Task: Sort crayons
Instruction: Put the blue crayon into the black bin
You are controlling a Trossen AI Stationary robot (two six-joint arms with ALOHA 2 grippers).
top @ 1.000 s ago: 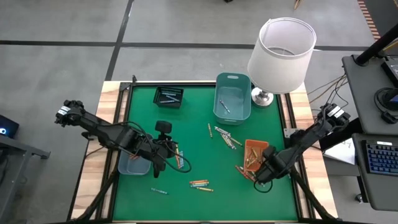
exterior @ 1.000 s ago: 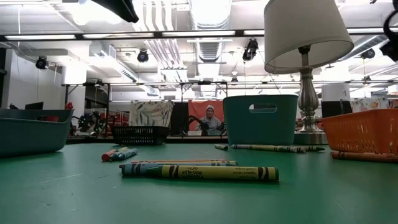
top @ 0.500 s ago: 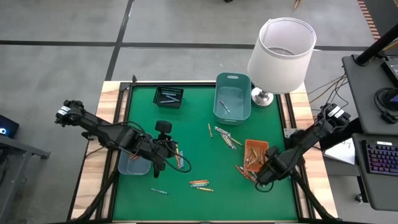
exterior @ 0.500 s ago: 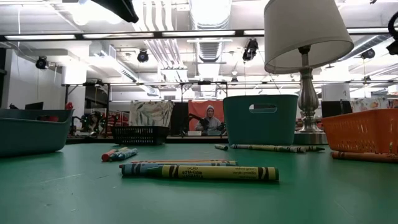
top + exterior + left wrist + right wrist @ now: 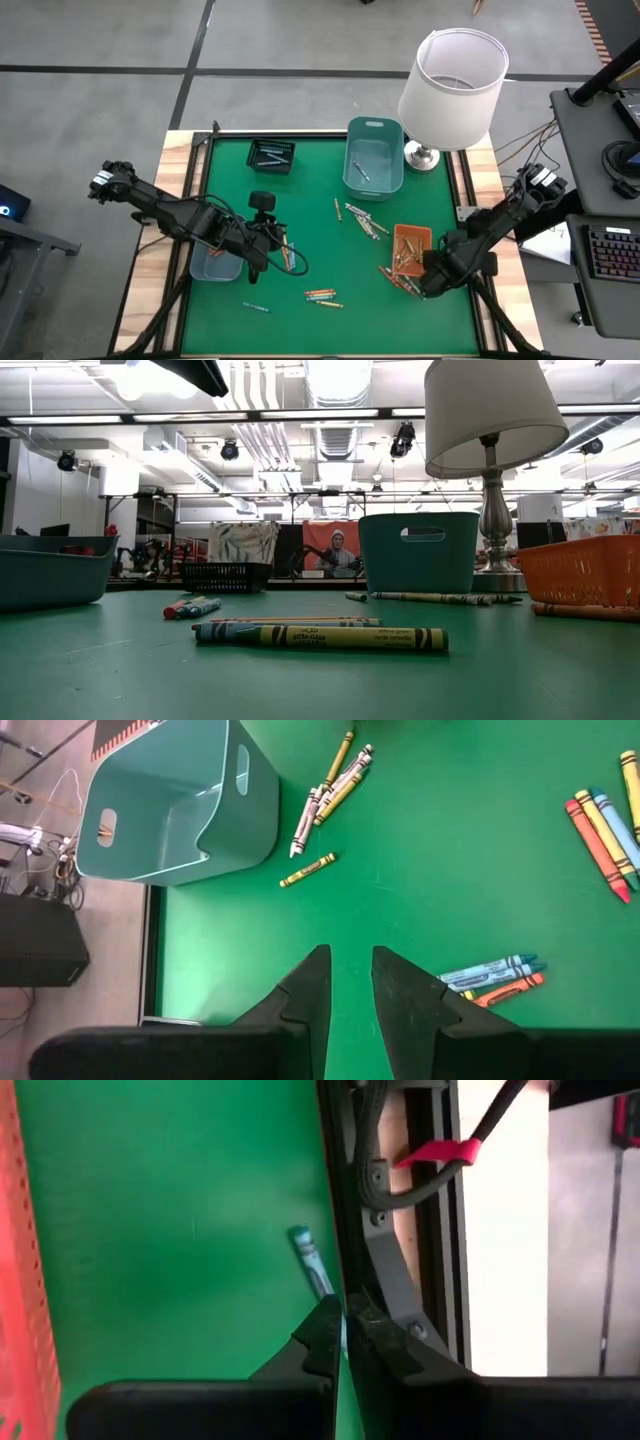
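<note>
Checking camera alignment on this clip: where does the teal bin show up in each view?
High view: teal bin at the table's far edge, beside the lamp.
Low view: right of centre, just left of the lamp.
Left wrist view: upper left corner.
Right wrist view: not in it.
Shared landmark: the green table top, in all four.

A big robot lab or workshop is shown. Long ceiling lights [image 5: 300,413] and pipes [image 5: 262,450] are seen overhead, a grey concrete floor [image 5: 100,60] below, and a desk with a keyboard [image 5: 612,255] beside the green tabletop [image 5: 310,250].
</note>
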